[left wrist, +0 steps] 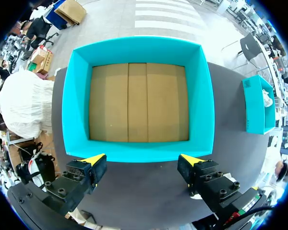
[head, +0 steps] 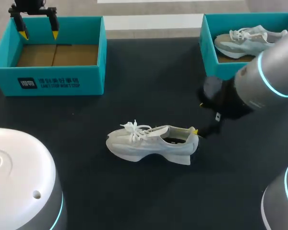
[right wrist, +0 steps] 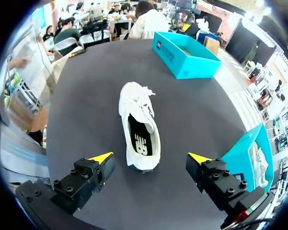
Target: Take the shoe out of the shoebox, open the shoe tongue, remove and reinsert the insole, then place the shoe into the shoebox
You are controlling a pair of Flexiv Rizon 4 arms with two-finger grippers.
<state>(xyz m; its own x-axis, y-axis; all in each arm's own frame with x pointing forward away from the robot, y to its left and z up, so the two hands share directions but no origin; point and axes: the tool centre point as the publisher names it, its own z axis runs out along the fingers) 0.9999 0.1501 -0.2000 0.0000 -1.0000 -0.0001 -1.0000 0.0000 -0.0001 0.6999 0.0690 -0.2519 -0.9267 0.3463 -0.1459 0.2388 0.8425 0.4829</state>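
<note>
shoe (right wrist: 139,127) is laid heel-first just ahead of right gripper (right wrist: 150,158), long axis pointed away | fingers spread, nothing held | left gripper (left wrist: 143,159) spread, held over empty shoebox (left wrist: 77,96)

furniture: one table (head: 149,86) | top: black, matte, plain | light: even, only soft shadows

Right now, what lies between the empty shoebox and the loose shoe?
Nothing; in the head view only bare table runs between the empty shoebox and the shoe.
</note>
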